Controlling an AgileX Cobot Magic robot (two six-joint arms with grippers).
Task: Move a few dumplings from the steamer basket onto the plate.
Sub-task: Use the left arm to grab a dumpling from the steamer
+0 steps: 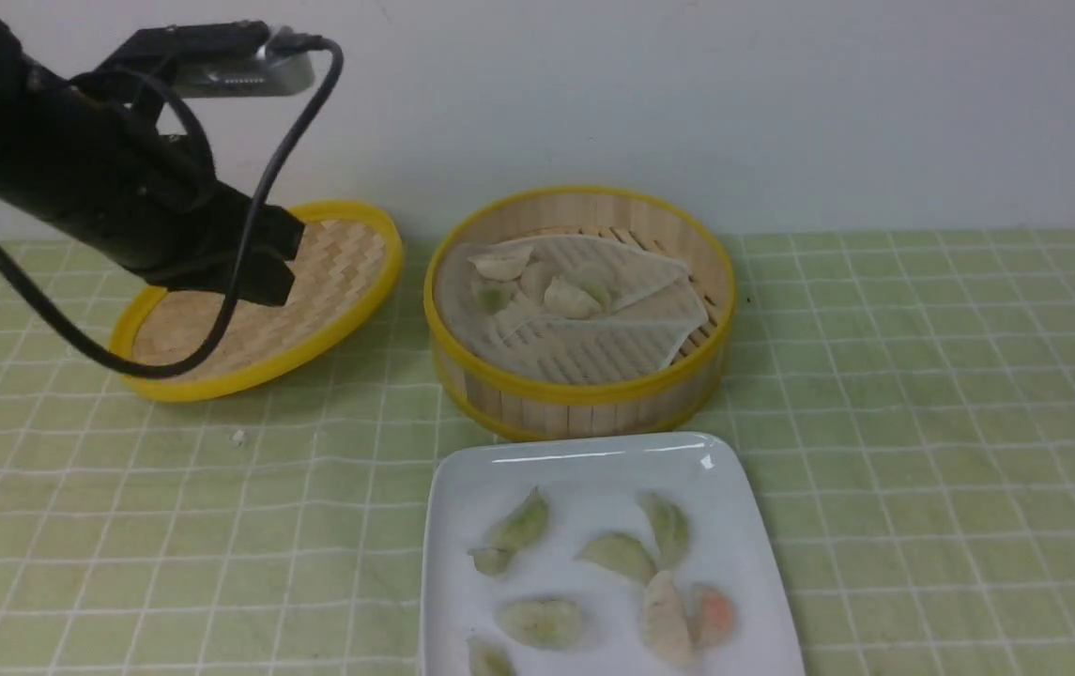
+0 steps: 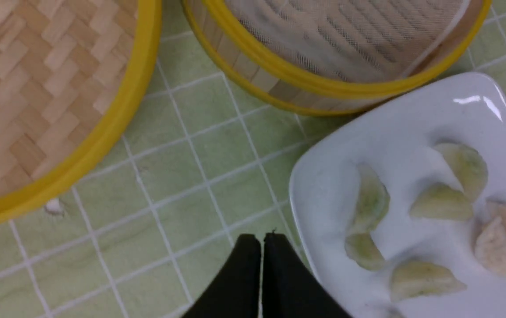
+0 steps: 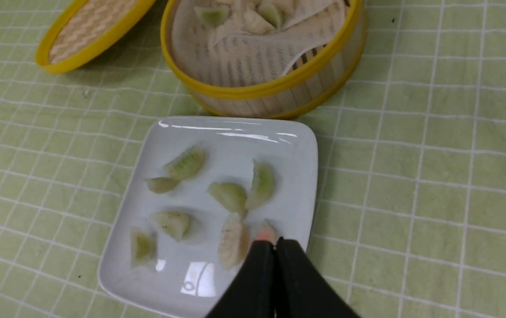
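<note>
The steamer basket point(image 1: 584, 390) stands at the middle back, cloth-lined, with a few pale dumplings point(image 1: 537, 282) bunched at its far left side. In front of it the white plate point(image 1: 584, 469) carries several dumplings point(image 1: 621, 554), mostly green-tinted, one pink-orange point(image 1: 714, 615). My left gripper point(image 2: 261, 238) is shut and empty, raised above the tablecloth beside the plate's point(image 2: 412, 119) corner; its arm point(image 1: 124, 197) reaches over the lid. My right gripper point(image 3: 275, 243) is shut and empty, raised high above the table, well to the right of the plate.
The shallow woven lid point(image 1: 312, 310) with a yellow rim lies tilted left of the basket. A small white crumb point(image 1: 238, 437) sits on the green checked tablecloth point(image 1: 922, 422) in front of the lid. A pale wall rises behind the table.
</note>
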